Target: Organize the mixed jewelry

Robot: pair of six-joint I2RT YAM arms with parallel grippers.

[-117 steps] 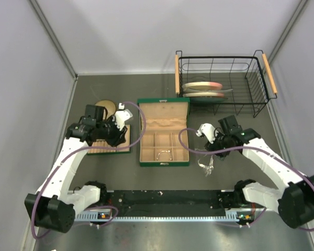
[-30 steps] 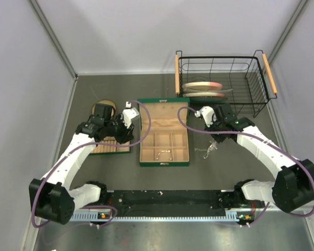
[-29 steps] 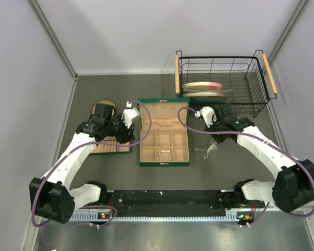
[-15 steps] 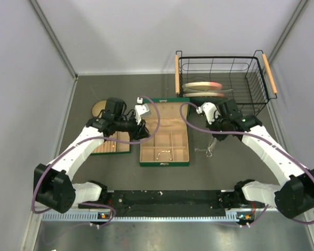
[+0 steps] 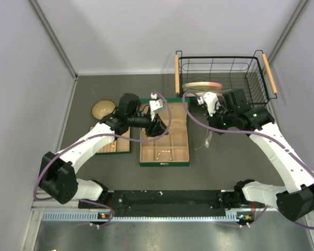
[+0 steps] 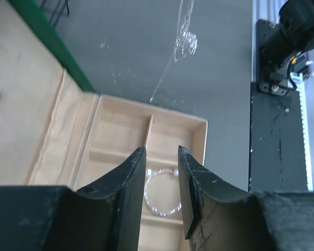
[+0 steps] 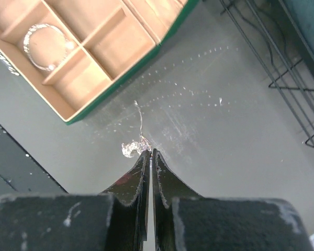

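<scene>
Dangling necklace (image 7: 130,148): a fine silver chain, pinched at the tips of the right gripper (image 7: 149,151) and bunched just below them. It hangs beside the green box (image 5: 165,164), on the box's right and outside every compartment (whether its lowest loop touches the table (image 5: 225,170) I cannot tell).
Right gripper: fingers pressed together on the chain.
Left gripper (image 6: 161,152): poised over the box with its fingers slightly apart, holding nothing.
Bracelet hoop (image 7: 51,67): lies flat in a near compartment of the box, showing through the left fingers' gap.
Handling, by my judgement: the chain is very light, limp and slippery. It is apt to swing, knot on itself or slide out of a slack pinch, and it is delicate if tugged.
Where to hold: on the bunched part, not a single strand. The hoop looks stiff (pinch it across the wire).
</scene>
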